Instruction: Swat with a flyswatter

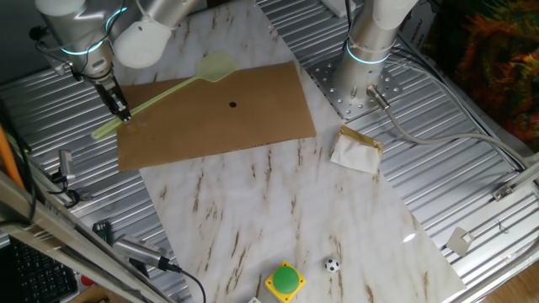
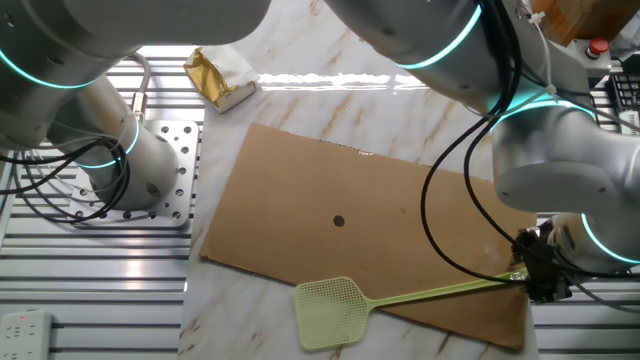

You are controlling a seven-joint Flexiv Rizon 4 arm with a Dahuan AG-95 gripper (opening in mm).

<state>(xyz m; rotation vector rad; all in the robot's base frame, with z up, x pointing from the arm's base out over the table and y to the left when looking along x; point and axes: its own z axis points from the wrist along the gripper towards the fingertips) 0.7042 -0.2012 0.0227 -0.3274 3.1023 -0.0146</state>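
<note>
Nearest the other fixed view lies the flyswatter [image 2: 400,298], its mesh head [image 2: 333,311] overhanging the near edge of the brown board [image 2: 330,180]. Gripper [image 2: 540,278] at right, fingers pinching the handle end. Dark dot [image 2: 339,221] marks the board's centre.
</note>
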